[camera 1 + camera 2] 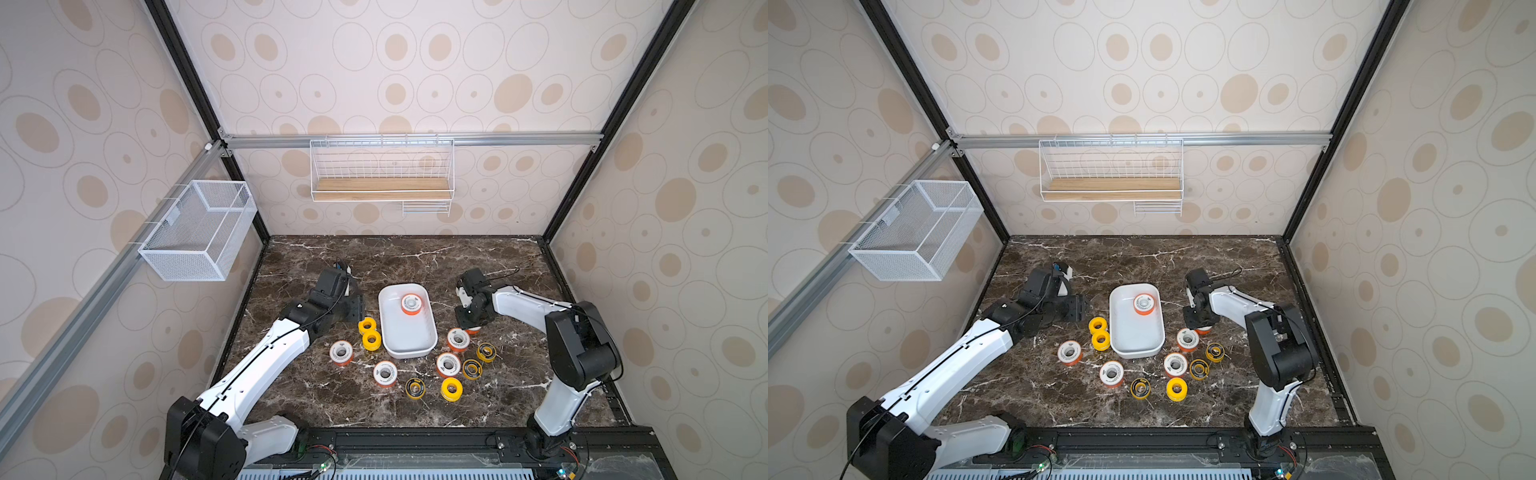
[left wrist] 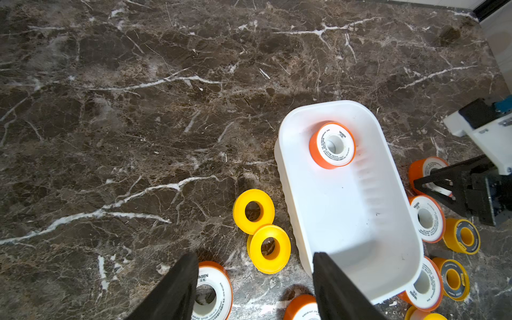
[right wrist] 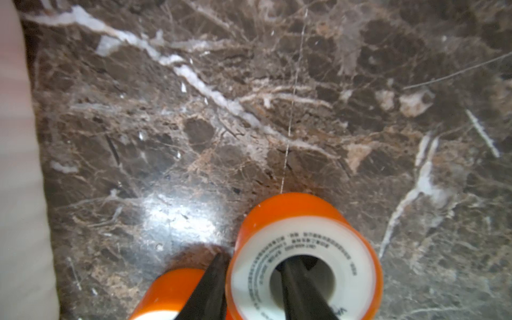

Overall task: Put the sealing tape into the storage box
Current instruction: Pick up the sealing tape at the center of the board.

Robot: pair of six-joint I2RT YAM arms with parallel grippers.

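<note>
The white storage box [image 1: 409, 354] [image 1: 1136, 353] stands mid-table with one orange-rimmed sealing tape spool [image 1: 411, 304] [image 2: 332, 145] lying in its far end. Several more spools lie around it: two plain yellow [image 1: 370, 332] on its left, white-faced ones [image 1: 341, 352] [image 1: 385, 373] [image 1: 448, 364] [image 1: 458, 339], and black-ringed yellow ones [image 1: 486, 352] to the right. My right gripper [image 3: 253, 259] [image 1: 471, 327] straddles the wall of an orange-rimmed spool [image 3: 304, 241] on the table, one finger in its hole and one outside. My left gripper [image 2: 255, 256] [image 1: 357, 307] hangs open and empty left of the box.
A white wire-mesh basket [image 1: 199, 232] hangs on the left wall. A wire shelf with a wooden base [image 1: 382, 185] hangs on the back wall. Another orange spool [image 3: 171, 291] lies right beside the outer right finger. Bare marble lies behind the box.
</note>
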